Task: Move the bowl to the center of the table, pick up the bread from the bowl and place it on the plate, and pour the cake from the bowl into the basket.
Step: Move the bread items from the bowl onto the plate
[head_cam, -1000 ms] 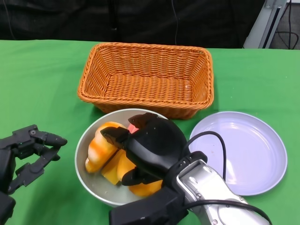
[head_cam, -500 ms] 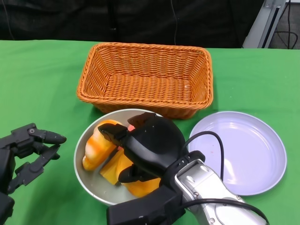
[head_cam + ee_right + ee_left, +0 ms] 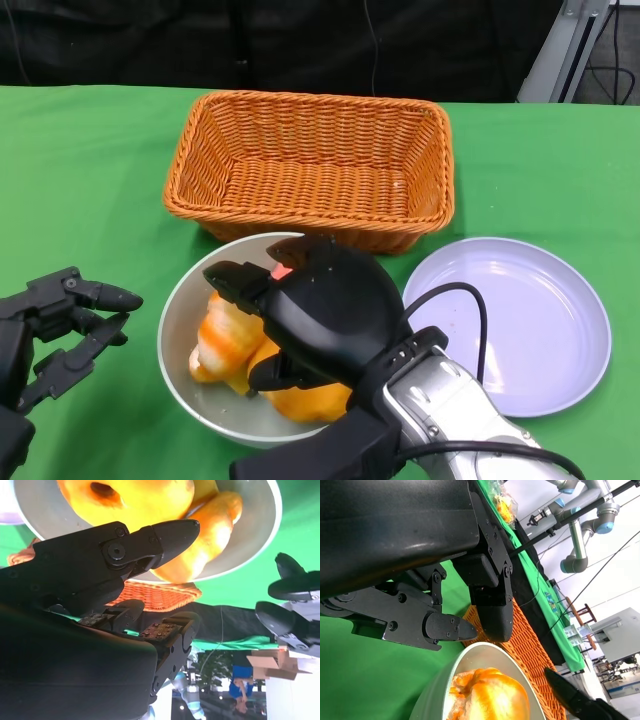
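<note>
On the green bench [image 3: 90, 170] there is one bowl [image 3: 178, 325], one basket [image 3: 312, 165] and one plate [image 3: 530, 325]. The grey bowl sits near the middle, just in front of the wicker basket, and the pale lilac plate lies beside it on the right, bare. In the bowl, the head view shows a striped orange-and-white bread [image 3: 222, 335] on the left side and a yellow-orange piece [image 3: 300, 400] under the right hand; the right wrist view shows a ring-shaped yellow piece with a hole and a longer orange one beside it, so at least two baked pieces lie in the bowl, but the hand hides too much for a sure count or to tell bread from cake.

The right hand [image 3: 320, 320] reaches in over the bowl from the lower right, palm down, its fingers [image 3: 232, 280] curved over the contents. The fingertips look near the food, yet they do not grip anything so far.

The left hand [image 3: 60, 325] hovers above the cloth left of the bowl, apart from it, its fingers [image 3: 105, 296] mostly closed and holding nothing.
</note>
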### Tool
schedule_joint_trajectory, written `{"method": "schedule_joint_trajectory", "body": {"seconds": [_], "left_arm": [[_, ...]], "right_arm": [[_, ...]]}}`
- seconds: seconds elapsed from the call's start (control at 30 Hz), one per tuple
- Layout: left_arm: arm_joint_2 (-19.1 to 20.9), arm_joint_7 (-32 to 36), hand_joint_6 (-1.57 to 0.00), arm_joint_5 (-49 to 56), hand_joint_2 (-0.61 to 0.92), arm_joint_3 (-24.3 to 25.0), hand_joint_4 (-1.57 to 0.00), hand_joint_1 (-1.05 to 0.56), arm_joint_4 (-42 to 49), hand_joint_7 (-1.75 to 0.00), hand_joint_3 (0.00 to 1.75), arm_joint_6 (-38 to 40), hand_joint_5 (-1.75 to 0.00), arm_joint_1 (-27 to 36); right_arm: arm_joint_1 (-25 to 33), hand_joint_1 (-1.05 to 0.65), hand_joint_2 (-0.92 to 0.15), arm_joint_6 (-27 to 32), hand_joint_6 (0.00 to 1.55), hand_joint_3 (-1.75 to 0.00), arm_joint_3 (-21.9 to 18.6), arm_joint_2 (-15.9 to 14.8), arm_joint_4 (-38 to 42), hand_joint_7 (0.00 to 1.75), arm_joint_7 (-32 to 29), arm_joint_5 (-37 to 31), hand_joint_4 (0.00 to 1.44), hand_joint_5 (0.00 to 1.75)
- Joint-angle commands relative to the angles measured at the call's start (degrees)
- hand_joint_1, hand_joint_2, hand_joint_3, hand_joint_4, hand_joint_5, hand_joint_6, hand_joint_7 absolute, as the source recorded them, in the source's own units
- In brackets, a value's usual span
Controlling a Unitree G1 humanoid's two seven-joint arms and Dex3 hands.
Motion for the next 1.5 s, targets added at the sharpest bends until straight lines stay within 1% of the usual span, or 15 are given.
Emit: {"method": "schedule_joint_trajectory", "body": {"seconds": [0.03, 0.17, 0.33, 0.43, 0.53, 0.7, 0.9, 1.13, 1.4, 1.5], "left_arm": [[0.9, 1.1, -0.91, 0.4, 0.92, 0.4, -0.89, -0.14, 0.3, -0.78, 0.24, -0.5, -1.18, -0.8], [0.8, 0.6, -0.91, -0.2, 0.92, 0.4, -0.89, -0.14, 0.4, -0.78, 0.23, -0.7, -1.19, -0.8], [0.5, 1.0, -0.91, -0.5, 0.92, 0.8, -0.86, -0.12, 0.4, -0.77, 0.24, -0.6, -1.17, -0.8], [0.7, 1.3, -0.9, -0.2, 0.92, 0.8, -0.86, -0.11, 0.3, -0.77, 0.26, -0.7, -1.16, -0.7], [0.7, 1.6, -0.9, 0.1, 0.92, 0.9, -0.86, -0.09, 0.2, -0.79, 0.23, -0.8, -1.15, -0.5], [0.7, 2.0, -0.89, 0.5, 0.92, 1.0, -0.86, -0.1, 0.1, -0.81, 0.24, -1.4, -1.15, -0.4], [0.8, 2.4, -0.89, 1.0, 0.92, 0.9, -0.87, -0.11, 0.4, -0.84, 0.25, -1.2, -1.15, -0.6], [0.7, 1.9, -0.88, 0.4, 0.92, 0.7, -0.86, -0.1, 0.3, -0.86, 0.26, -1.4, -1.15, -0.7], [0.9, 1.3, -0.87, -0.3, 0.92, 0.9, -0.86, -0.11, 1.2, -0.87, 0.27, -1.8, -1.16, -1.1], [1.1, 1.8, -0.87, 0.3, 0.92, 0.8, -0.87, -0.12, 1.3, -0.87, 0.26, -1.9, -1.17, -1.2]], "right_arm": [[0.3, -0.72, -0.92, 0.1, 0.51, -0.04, 0.1, -0.3, -0.5, 0.0, 0.8, 0.1, 0.57, 0.04], [-0.7, -0.72, -0.92, -0.1, 0.5, -0.04, 0.2, 0.0, 1.5, 0.0, 0.8, 0.2, 0.57, 0.03], [-2.2, -0.7, -0.92, 0.2, 0.51, -0.03, -0.4, 1.1, 5.2, 0.0, 0.4, 1.6, 0.58, 0.03], [-3.6, -0.69, -0.92, 0.1, 0.51, -0.03, -0.8, 1.7, 8.7, 0.0, 0.0, 2.7, 0.58, 0.02], [-4.6, -0.68, -0.92, 0.2, 0.51, -0.04, -1.0, 2.2, 11.2, 0.0, -0.3, 3.7, 0.57, 0.02], [-6.3, -0.64, -0.92, -0.4, 0.49, -0.03, -1.1, 3.7, 15.4, 0.0, -4.0, 5.4, 0.58, 0.02], [-7.8, -0.66, -0.92, -1.0, 0.49, -0.06, -0.7, 4.2, 17.5, 0.0, -6.2, 6.4, 0.58, 0.02], [-8.6, -0.66, -0.92, -0.7, 0.49, -0.09, -0.1, 4.7, 18.6, 0.0, -6.4, 6.3, 0.58, 0.02], [-8.4, -0.66, -0.92, 0.6, 0.49, -0.08, 0.8, 4.4, 16.6, 0.0, -5.5, 5.1, 0.59, 0.02], [-8.9, -0.66, -0.92, 1.1, 0.49, -0.08, 1.3, 4.6, 17.2, 0.0, -4.4, 5.3, 0.58, 0.01]]}}
